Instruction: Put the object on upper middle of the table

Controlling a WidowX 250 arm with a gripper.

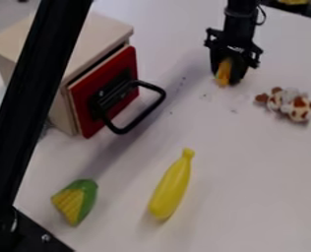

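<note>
At upper right, the gripper [228, 78] holds a small orange-yellow object [223, 73] between 2 fingers; upper left, a red-fronted wooden box [92, 37].

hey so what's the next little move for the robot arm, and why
Probably ease the gripper straight down a touch: the orange-yellow toy sits between its fingers, already over the upper part of the table. I can't tell whether the toy touches down yet.
</note>
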